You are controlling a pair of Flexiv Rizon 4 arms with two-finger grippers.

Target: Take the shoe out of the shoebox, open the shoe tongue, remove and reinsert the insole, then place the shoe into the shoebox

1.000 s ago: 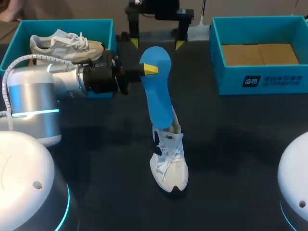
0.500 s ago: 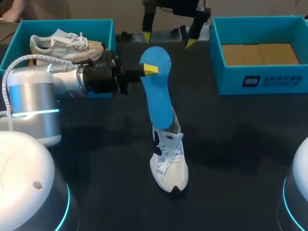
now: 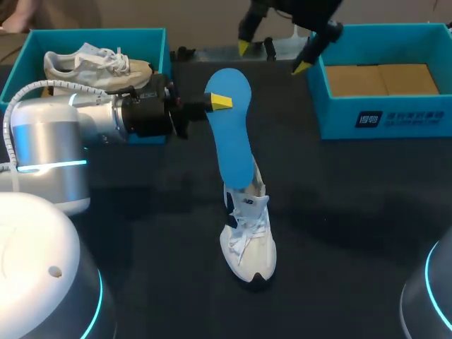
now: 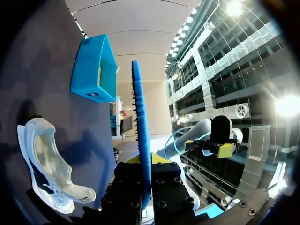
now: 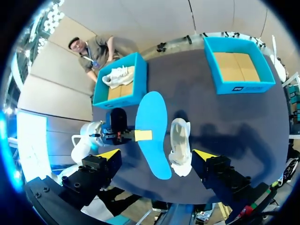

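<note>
The left gripper (image 3: 219, 102) was clamped on the blue insole (image 3: 230, 131), one yellow fingertip pressed flat on its face near the broad end and the other hidden behind it. In the left wrist view the insole (image 4: 141, 131) ran edge-on out from between the closed fingers of the left gripper (image 4: 143, 161). Beyond the jaws, the narrow end of the insole hung well clear of the white shoe (image 3: 248, 236), which lay on the dark table (image 3: 353, 212) with its opening toward the insole. The right gripper (image 3: 272, 58) hovered high over the far edge of the table, its jaws wide apart and holding nothing. In its own wrist view the insole (image 5: 152, 126) and shoe (image 5: 179, 145) lay far ahead between its spread fingers. The right box (image 3: 395, 116) sat just beside this gripper. The left box (image 3: 99, 31), behind the left gripper, held a second shoe (image 3: 95, 65).
</note>
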